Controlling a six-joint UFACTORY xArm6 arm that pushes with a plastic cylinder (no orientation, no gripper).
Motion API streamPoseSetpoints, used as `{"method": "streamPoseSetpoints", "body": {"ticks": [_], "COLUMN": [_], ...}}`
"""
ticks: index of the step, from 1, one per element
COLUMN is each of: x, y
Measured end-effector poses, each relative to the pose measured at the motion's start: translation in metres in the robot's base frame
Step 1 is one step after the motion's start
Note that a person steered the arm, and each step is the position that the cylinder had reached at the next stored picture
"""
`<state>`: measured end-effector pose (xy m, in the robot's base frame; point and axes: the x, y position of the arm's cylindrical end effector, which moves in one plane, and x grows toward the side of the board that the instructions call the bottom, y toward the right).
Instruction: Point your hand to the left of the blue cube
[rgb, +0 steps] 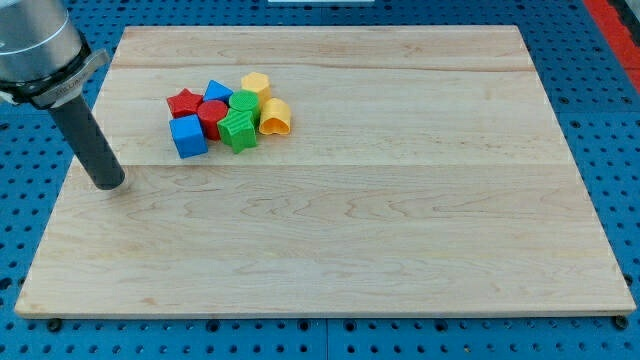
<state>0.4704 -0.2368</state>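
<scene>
The blue cube (188, 136) sits at the left front corner of a tight cluster of blocks in the upper left part of the wooden board (330, 230). My tip (108, 184) rests on the board to the view's left of the blue cube and a little below it, apart from it by about one and a half block widths. The rod rises from the tip up to the view's top left corner. Nothing touches the tip.
The cluster also holds a red star (183, 102), a blue triangular block (217, 92), a red cylinder (212, 116), a green star-like block (239, 130), a green block (245, 102), a yellow hexagonal block (255, 83) and a yellow arch-like block (275, 117). A blue pegboard surrounds the board.
</scene>
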Motion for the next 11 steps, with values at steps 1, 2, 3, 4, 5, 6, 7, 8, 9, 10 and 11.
{"method": "streamPoseSetpoints", "body": {"ticks": [1, 2, 3, 4, 5, 6, 7, 8, 9, 10, 11], "x": [-0.004, -0.010, -0.010, -0.010, -0.012, -0.019, -0.027, -0.036, -0.050, -0.066, -0.069], "y": [0.000, 0.000, -0.006, -0.019, -0.024, -0.028, -0.043, -0.059, -0.064, -0.028, 0.041]}}
